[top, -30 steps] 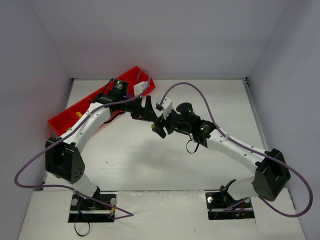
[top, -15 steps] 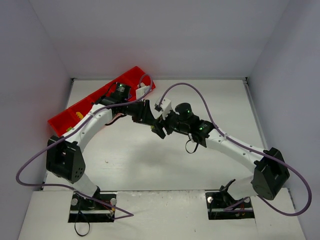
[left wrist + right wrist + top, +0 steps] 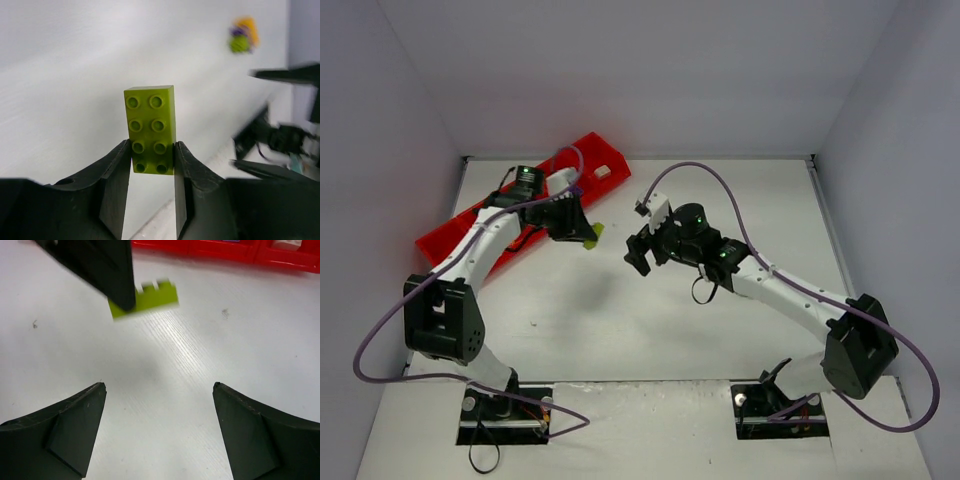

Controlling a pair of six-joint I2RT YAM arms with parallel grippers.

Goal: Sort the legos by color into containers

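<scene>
A lime green lego (image 3: 151, 130) is clamped by its lower end between my left gripper's (image 3: 151, 159) fingers, studs facing the camera. From above, that lego (image 3: 593, 236) hangs over the table just in front of the red tray of containers (image 3: 445, 238), held by the left gripper (image 3: 582, 232). The right wrist view shows the same lego (image 3: 145, 299) ahead, under a left finger (image 3: 112, 270). My right gripper (image 3: 160, 385) stands open and empty over bare table, right of the brick in the top view (image 3: 638, 255). A white lego (image 3: 603, 172) lies in the tray's far compartment.
A small cluster of orange, purple and green legos (image 3: 242, 36) lies far off on the table in the left wrist view. The tray's front wall (image 3: 225, 251) runs along the top of the right wrist view. Grey walls enclose the table.
The two grippers met at mid-table; the left one shut on the lime lego and the right one opened. The left arm has since swung left toward the tray with the brick.
</scene>
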